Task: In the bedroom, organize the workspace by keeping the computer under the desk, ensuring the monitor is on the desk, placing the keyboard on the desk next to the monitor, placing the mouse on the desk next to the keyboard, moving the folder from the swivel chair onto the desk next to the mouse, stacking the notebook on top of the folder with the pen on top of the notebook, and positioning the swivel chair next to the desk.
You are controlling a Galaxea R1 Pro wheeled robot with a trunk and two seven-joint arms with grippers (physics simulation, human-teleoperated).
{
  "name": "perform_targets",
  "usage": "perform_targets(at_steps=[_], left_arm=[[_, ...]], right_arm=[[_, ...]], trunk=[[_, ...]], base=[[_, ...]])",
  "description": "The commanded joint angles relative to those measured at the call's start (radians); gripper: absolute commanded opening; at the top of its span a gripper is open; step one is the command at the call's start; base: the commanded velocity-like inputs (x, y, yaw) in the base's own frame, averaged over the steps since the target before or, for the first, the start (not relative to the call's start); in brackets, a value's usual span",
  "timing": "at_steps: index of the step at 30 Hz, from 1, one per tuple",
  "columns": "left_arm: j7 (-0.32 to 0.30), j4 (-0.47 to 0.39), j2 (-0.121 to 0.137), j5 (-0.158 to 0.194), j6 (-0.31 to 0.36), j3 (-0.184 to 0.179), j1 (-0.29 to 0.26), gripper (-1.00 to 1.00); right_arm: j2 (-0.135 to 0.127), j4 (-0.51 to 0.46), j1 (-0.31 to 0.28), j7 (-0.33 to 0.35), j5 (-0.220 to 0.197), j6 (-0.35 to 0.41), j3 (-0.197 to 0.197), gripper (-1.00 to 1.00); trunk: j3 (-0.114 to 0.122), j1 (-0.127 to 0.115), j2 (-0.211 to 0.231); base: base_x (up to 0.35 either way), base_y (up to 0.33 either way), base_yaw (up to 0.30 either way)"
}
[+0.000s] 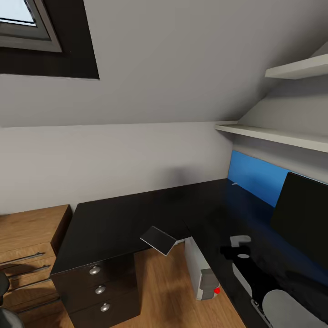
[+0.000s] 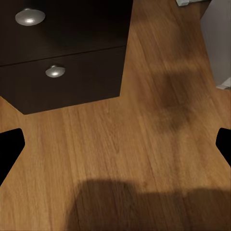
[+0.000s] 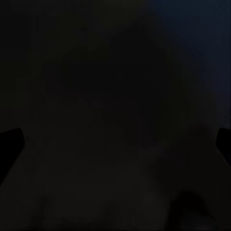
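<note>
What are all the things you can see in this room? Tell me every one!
desk: one, black, L-shaped, along the wall.
drawers: three, black, round silver knobs, at the desk's left end.
notebook: one, grey, tilted, hanging over the desk's inner edge.
computer: one, light grey tower with a red spot, on the floor under the desk.
monitor: one, black screen, on the desk at right.
pen: one, whitish, on the desk by the blue wall panel.
wooden drawer unit: one, light brown, left of the desk.
shelves: two, white, upper right.
window: one, upper left.
floor: wooden.
left end effector: black fingertips wide apart, over the floor.
right end effector: fingertips apart, over a dark surface.
</note>
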Motion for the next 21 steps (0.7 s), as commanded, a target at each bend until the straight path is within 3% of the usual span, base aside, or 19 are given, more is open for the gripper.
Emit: perform_targets(at_steps=[1, 2, 3, 7, 10, 13, 16, 19, 20, 21], left_arm=[[0.007, -0.002, 0.001, 0.01, -0.002, -0.005, 0.0, 1.0], [0.007, -0.001, 0.001, 0.01, -0.002, -0.005, -0.001, 1.0], [0.007, -0.001, 0.001, 0.01, -0.002, -0.006, -0.001, 1.0], [0.007, 0.009, 0.0, 0.011, -0.001, -0.009, -0.001, 1.0], [0.007, 0.029, 0.0, 0.012, -0.001, -0.01, -0.001, 1.0], [0.007, 0.037, 0.001, 0.012, -0.002, -0.011, -0.001, 1.0], [0.007, 0.038, 0.001, 0.012, -0.002, -0.011, -0.001, 1.0], [0.007, 0.038, 0.0, 0.011, 0.0, -0.011, -0.001, 1.0], [0.005, 0.039, -0.002, 0.01, 0.001, -0.013, -0.001, 1.0], [0.004, 0.039, -0.002, 0.01, 0.002, -0.013, -0.001, 1.0]], right_arm=[[0.024, -0.002, 0.0, -0.016, -0.008, 0.003, 0.008, 1.0], [0.052, -0.002, 0.001, -0.03, -0.006, 0.001, 0.008, 1.0], [0.063, -0.001, 0.001, -0.039, -0.005, 0.0, 0.008, 1.0], [0.087, 0.0, 0.003, -0.054, -0.004, -0.002, 0.01, 1.0], [0.124, 0.001, 0.004, -0.07, -0.001, -0.012, 0.011, 1.0], [0.169, 0.004, 0.009, -0.119, -0.001, -0.07, 0.012, 1.0], [0.184, 0.004, 0.018, -0.139, -0.001, -0.098, 0.012, 1.0], [0.198, 0.01, 0.089, -0.139, -0.005, -0.171, 0.012, 1.0], [0.203, 0.023, 0.147, -0.101, -0.005, -0.227, 0.013, 1.0], [0.207, 0.027, 0.169, -0.082, -0.005, -0.259, 0.013, 1.0]], trunk=[[-0.001, 0.0, -0.001], [-0.001, 0.0, -0.001], [-0.001, 0.0, -0.001], [-0.001, 0.0, -0.001], [-0.001, 0.0, -0.001], [-0.001, 0.0, -0.001], [-0.001, 0.0, -0.001], [-0.002, 0.0, -0.001], [-0.002, 0.0, -0.001], [-0.002, 0.0, -0.001]], base=[[0.0, 0.0, 0.065], [0.0, 0.0, 0.156], [0.0, 0.0, 0.199], [0.0, 0.0, 0.243], [0.0, 0.0, 0.27], [0.0, 0.0, 0.278], [0.0, 0.0, 0.279], [0.0, 0.0, 0.186], [0.0, 0.0, 0.041], [0.0, 0.0, 0.026]])
